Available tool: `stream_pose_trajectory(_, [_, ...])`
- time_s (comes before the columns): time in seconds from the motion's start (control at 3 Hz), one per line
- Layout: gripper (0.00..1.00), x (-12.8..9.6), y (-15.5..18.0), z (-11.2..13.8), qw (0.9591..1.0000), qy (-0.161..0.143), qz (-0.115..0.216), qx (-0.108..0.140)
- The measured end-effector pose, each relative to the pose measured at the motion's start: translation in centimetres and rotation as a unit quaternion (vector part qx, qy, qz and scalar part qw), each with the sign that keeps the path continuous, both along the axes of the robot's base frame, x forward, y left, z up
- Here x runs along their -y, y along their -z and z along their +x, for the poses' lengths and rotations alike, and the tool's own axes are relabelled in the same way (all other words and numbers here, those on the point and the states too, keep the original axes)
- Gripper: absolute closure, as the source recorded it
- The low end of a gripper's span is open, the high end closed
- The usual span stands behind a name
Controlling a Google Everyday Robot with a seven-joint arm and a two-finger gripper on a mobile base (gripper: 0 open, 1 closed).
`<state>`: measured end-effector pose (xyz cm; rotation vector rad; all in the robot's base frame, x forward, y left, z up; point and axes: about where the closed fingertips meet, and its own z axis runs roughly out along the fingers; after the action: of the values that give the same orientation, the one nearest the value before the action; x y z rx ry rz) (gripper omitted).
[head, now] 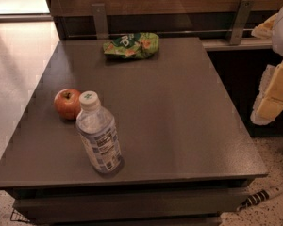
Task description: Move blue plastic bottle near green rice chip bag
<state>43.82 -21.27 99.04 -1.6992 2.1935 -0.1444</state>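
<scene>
The blue plastic bottle (99, 135) stands upright near the front left of the dark table (179, 107); it is clear, with a white cap bearing a green mark and a blue-and-white label. The green rice chip bag (132, 45) lies at the table's far edge, near the middle. My gripper (275, 94), white with yellow parts, hangs at the right edge of the view, beyond the table's right side and far from both bottle and bag. It holds nothing that I can see.
A red apple (67, 103) sits just left of and behind the bottle, close to it. A wooden wall with metal brackets (100, 19) runs behind the table. A striped cable (259, 197) lies on the speckled floor at the front right.
</scene>
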Motion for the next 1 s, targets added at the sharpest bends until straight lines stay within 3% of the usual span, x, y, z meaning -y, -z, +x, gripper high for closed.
stream_pose_trajectory(0.33, [0.00,0.0,0.0,0.0,1.0000,0.000,0.000,0.000])
stream_pose_trajectory(0.67, [0.00,-1.1,1.4,-0.4,0.9981,-0.012,0.060,0.006])
stream_pose_trajectory(1.0, [0.00,-1.8,3.2,-0.7,0.9896,-0.024,0.139,0.028])
